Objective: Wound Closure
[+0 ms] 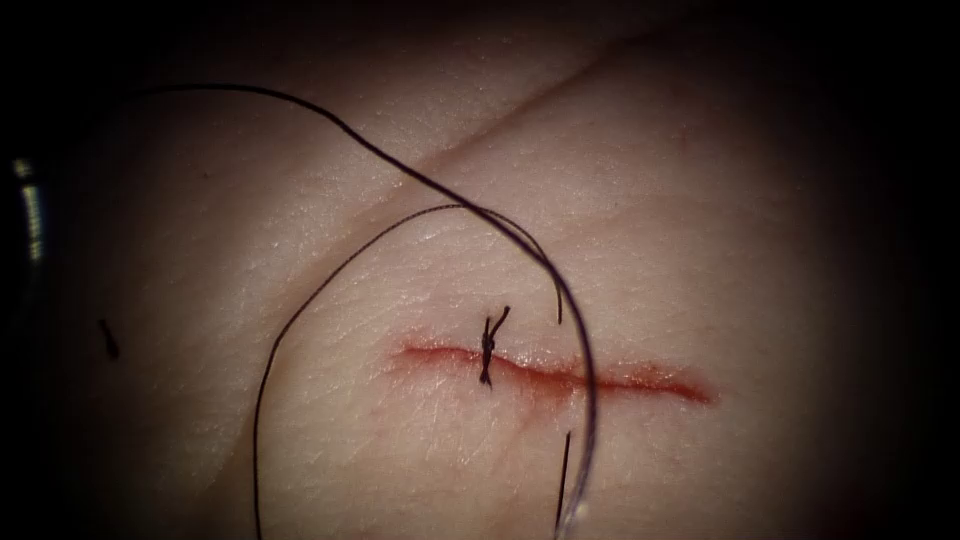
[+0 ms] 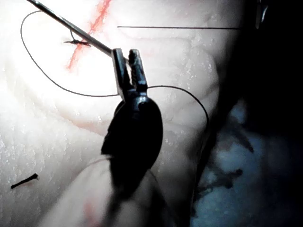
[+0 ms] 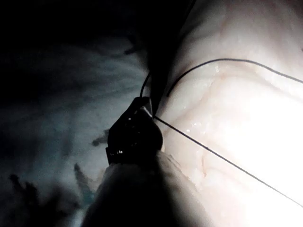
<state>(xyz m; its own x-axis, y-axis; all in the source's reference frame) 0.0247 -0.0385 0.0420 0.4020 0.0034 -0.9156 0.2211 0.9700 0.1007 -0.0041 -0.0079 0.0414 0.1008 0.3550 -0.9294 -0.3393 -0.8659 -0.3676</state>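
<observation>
My left jaws [image 2: 128, 59] are clenched on one end of the needle [image 2: 71, 26], which arcs away from them over the cut [image 1: 640, 380], passing just beside the tied stitch [image 1: 488, 348]; I cannot tell whether it enters the tissue [image 1: 700, 250]. My right jaws [image 3: 147, 109] are closed on the thread [image 3: 227, 161], which runs taut from their tip.

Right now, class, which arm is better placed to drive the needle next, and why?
Left, probably. The left tool holds the needle at one end, which crosses the cut beside the knot; whether it enters the tissue is unclear. The right tool is at the tissue's edge, thread at its tip.
</observation>
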